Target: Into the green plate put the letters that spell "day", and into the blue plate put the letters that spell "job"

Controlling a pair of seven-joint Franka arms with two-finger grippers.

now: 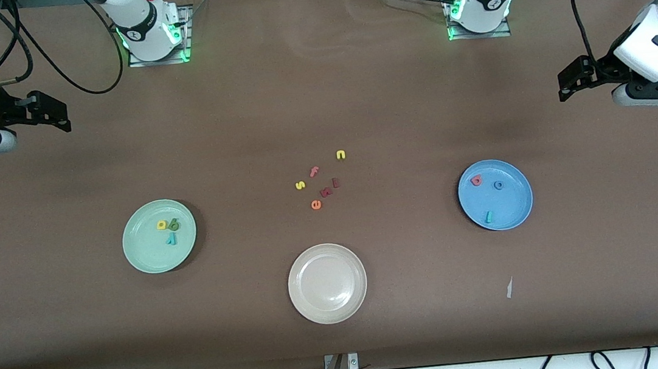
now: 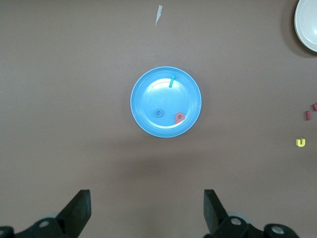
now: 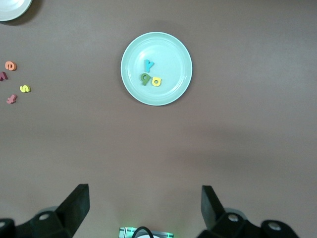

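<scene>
The green plate toward the right arm's end holds the yellow a, the olive d and the teal y. The right wrist view shows this plate too. The blue plate toward the left arm's end holds the red b, the blue o and the teal j. It also appears in the left wrist view. My right gripper hangs open and empty over its end of the table. My left gripper does the same at its end. Both arms wait.
A beige plate lies nearest the front camera at mid-table. Loose letters sit farther back: a yellow n, a pink f, a yellow s, an orange e and two dark red ones. A small grey scrap lies near the blue plate.
</scene>
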